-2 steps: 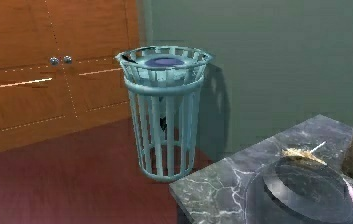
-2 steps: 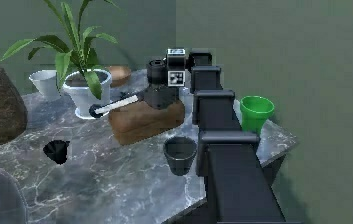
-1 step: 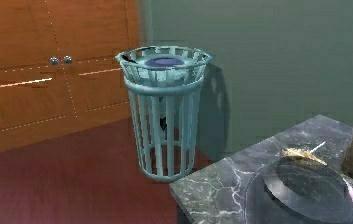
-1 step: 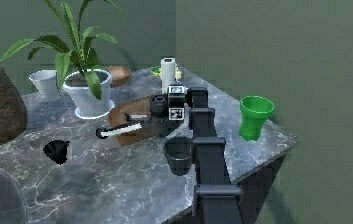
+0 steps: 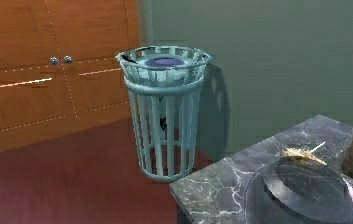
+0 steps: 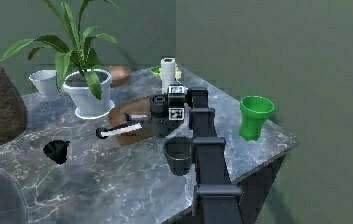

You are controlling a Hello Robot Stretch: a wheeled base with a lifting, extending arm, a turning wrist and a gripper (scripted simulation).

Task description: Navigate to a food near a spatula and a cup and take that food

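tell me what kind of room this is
Likely a kitchen or dining corner of a house: a marble-topped counter holds a green cup and a potted plant, and a slatted teal bin stands by wooden double doors.

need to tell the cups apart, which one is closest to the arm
The dark cup, just left of the arm bar. The green cup stands farther off to its right, and the white cup sits far left beside the plant pot.

Domestic interior, probably a kitchen or dining corner: panelled wooden double doors point(image 5: 54, 70); slatted teal waste bin point(image 5: 164, 110) on red floor point(image 5: 74, 170); marble tabletop point(image 6: 104, 185) bearing potted plant point(image 6: 88, 92) and green cup point(image 6: 255, 115).
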